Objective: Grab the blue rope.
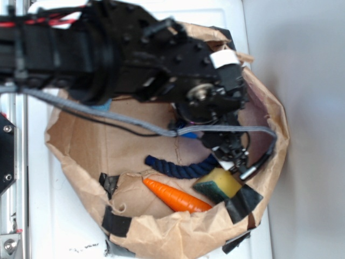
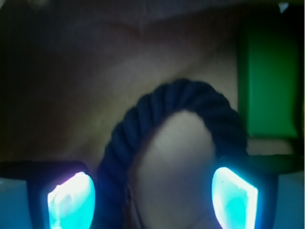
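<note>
Your gripper (image 2: 152, 195) hangs with jaws spread around one blue rope (image 2: 186, 105); you also have one carrot (image 1: 175, 197) and one sponge (image 1: 218, 186).

Blue rope lying in the brown paper nest

The blue rope (image 1: 175, 167) is a thick, dark navy cord of twisted strands, bent into a curve. In the exterior view it lies flat on the paper floor toward the lower rim, one blunt end free at the left, the other end running under dark machinery and hidden. In the wrist view the blue rope (image 2: 190, 102) arches like an upturned U over bare paper, its two legs running down to the bottom edge.
</note>
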Robot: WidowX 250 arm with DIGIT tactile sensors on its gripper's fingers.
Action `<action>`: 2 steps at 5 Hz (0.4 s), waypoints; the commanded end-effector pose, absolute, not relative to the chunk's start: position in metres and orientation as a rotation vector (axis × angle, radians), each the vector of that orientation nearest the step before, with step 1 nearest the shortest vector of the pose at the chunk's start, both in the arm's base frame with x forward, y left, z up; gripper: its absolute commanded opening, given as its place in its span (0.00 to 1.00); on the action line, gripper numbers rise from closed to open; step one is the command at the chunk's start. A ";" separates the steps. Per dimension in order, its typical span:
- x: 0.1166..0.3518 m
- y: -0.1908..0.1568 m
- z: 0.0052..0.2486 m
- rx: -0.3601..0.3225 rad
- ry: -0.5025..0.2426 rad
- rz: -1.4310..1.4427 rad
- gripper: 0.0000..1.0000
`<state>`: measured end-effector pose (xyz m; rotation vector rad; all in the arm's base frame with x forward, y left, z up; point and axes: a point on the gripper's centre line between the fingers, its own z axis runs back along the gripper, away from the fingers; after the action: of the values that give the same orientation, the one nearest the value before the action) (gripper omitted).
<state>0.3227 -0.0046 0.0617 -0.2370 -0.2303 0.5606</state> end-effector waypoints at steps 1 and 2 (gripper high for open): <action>0.330 -0.007 0.074 -0.296 -0.241 0.546 1.00; 0.329 -0.024 0.064 -0.275 -0.253 0.551 1.00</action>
<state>0.3275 -0.0201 0.0546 -0.2594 -0.2162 0.5676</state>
